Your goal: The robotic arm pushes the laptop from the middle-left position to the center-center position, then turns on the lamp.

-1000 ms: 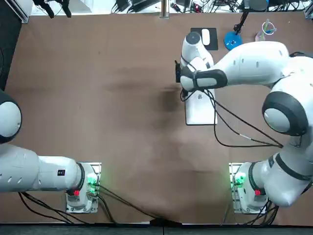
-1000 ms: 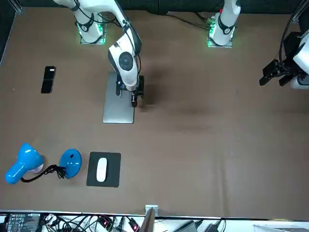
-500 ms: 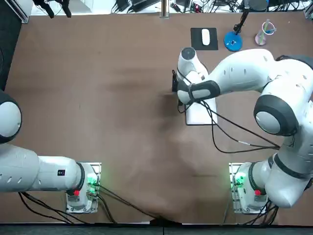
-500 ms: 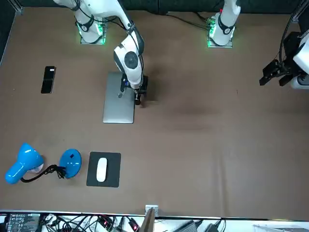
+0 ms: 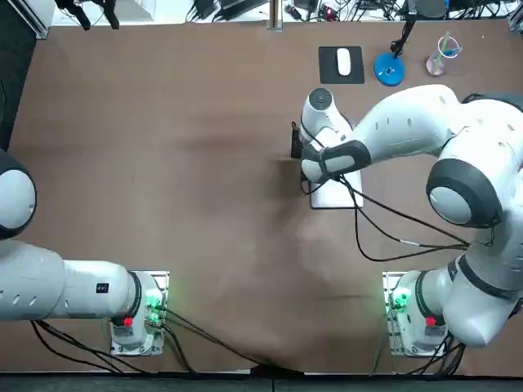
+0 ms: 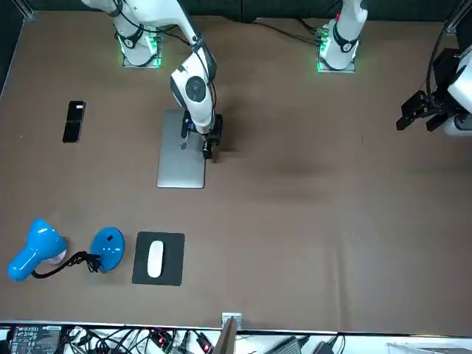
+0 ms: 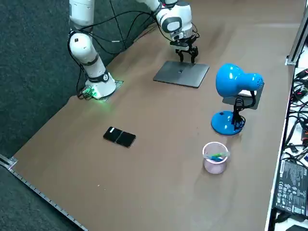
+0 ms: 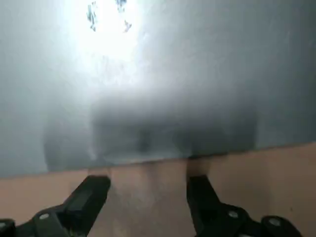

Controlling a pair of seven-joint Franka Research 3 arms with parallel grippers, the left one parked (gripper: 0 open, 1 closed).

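Note:
A closed silver laptop [image 5: 336,194] [image 6: 180,161] [image 7: 182,73] lies flat on the brown table, partly hidden under my right arm in the top view. My right gripper [image 5: 297,145] [image 6: 209,144] [image 7: 187,54] [image 8: 146,192] is open and points down, low over the table. It sits just beside the laptop's long edge that faces the table's centre. In the right wrist view the lid [image 8: 158,74] spreads beyond both fingertips [image 8: 94,190], with bare table between them. The blue lamp [image 5: 389,69] [image 6: 40,247] [image 7: 235,83] stands at the far right, unlit.
A white mouse on a black pad [image 5: 343,61] [image 6: 155,259] lies next to the lamp. A pink cup [image 5: 442,51] [image 7: 214,157] stands to the lamp's right. A black phone [image 6: 74,120] [image 7: 120,136] lies near the table's right edge.
My right wrist has shifted a little toward the robot's base along the laptop's edge. The laptop has stayed where it was.

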